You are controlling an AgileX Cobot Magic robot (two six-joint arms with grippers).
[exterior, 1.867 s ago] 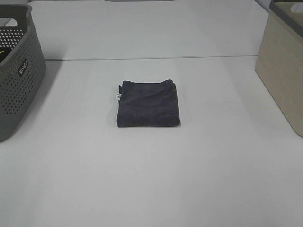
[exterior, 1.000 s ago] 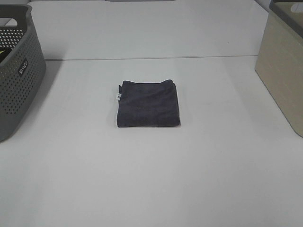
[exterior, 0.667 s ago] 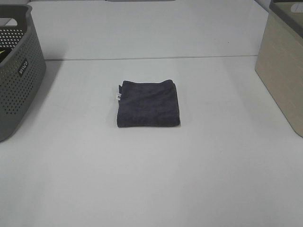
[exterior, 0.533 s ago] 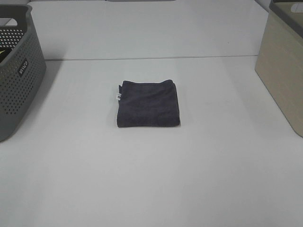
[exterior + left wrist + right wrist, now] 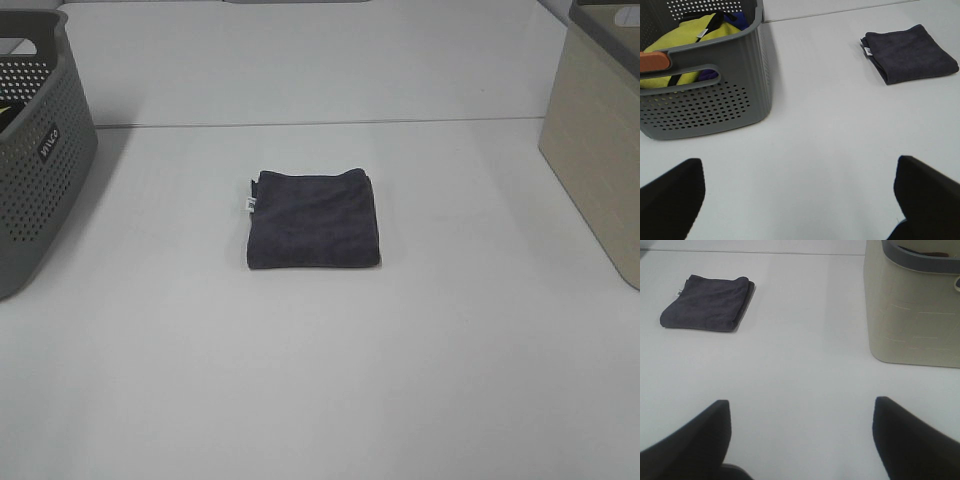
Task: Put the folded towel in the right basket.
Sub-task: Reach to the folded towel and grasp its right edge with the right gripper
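At the far left the grey perforated basket (image 5: 40, 150) is sitting on the white table (image 5: 320, 400), holding a yellow cloth (image 5: 685, 40). The left gripper (image 5: 799, 172) is hanging near it, its jaws standing wide apart with nothing between them. The folded towel (image 5: 313, 220) is lying flat mid-table, well ahead of both grippers and touching neither. The right gripper (image 5: 801, 407) is open less wide over bare table. The beige right basket (image 5: 598, 140) is standing at the far right, well apart from the towel.

Lab-like setup: plain white table (image 5: 320, 400)
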